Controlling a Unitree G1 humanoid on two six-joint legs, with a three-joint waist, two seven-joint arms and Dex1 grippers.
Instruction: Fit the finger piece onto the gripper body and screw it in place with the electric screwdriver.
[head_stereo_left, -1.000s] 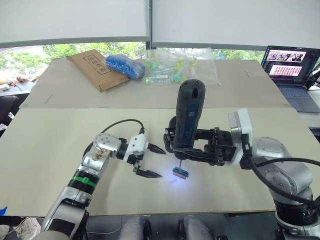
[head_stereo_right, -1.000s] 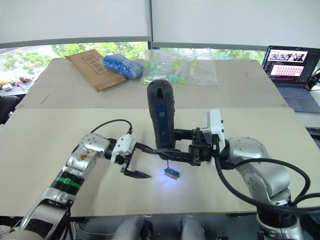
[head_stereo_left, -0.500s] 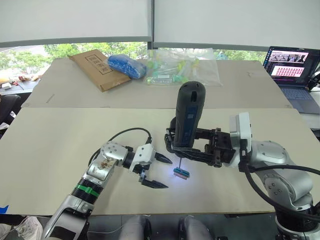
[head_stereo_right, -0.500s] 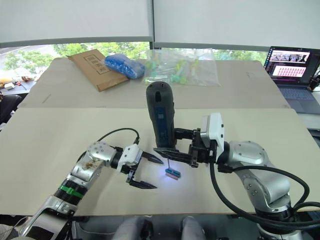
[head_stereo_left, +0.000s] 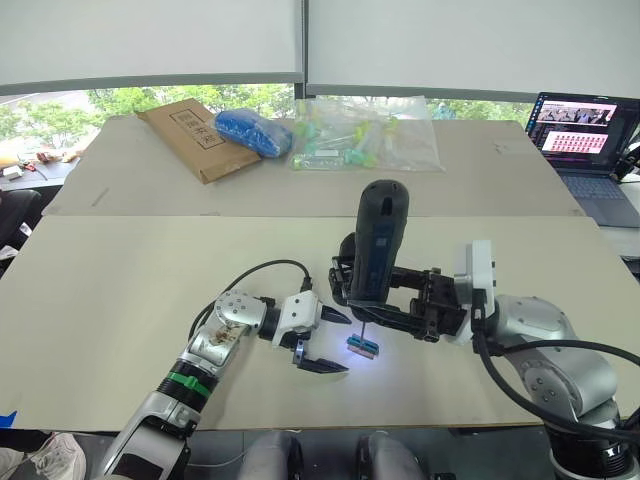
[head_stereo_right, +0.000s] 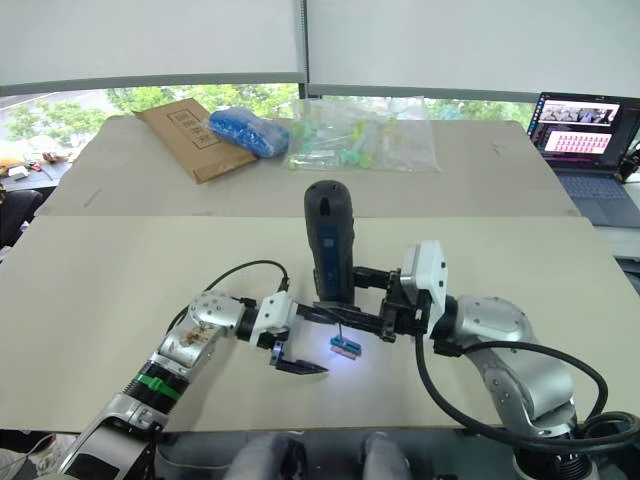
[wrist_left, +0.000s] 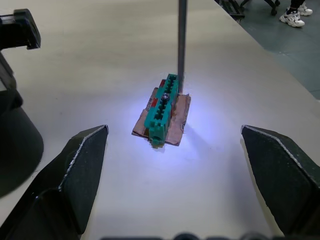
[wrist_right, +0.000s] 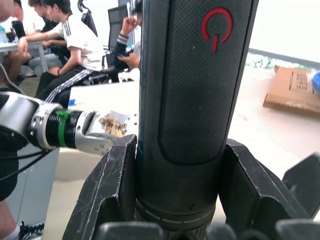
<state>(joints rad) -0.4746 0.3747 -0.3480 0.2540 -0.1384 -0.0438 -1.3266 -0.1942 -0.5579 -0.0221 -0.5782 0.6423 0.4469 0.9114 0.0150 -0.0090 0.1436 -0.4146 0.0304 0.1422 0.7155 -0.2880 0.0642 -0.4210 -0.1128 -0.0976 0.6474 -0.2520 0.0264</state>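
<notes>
My right gripper (head_stereo_left: 388, 306) is shut on the electric screwdriver (head_stereo_left: 377, 245), a thick black cylinder held upright above the table. Its thin metal bit (wrist_left: 182, 45) comes down onto a small green-topped block (head_stereo_left: 362, 347) on a brown base, lit by the tool's white light. My left gripper (head_stereo_left: 340, 343) is open just left of this block, its fingertips pointing at it and stopping just short. In the right wrist view the fingers (wrist_right: 115, 190) clamp the screwdriver (wrist_right: 195, 90) below its red power mark.
On the far table lie a cardboard box (head_stereo_left: 190, 135), a blue bag (head_stereo_left: 253, 130) and clear plastic bags of parts (head_stereo_left: 365, 135). An open laptop (head_stereo_left: 585, 150) stands at the back right. The right wrist view shows seated people (wrist_right: 65, 45) beyond the table.
My left gripper has moved right, up to the green-topped block, staying open. The screwdriver stands slightly lower, its bit still at the block.
</notes>
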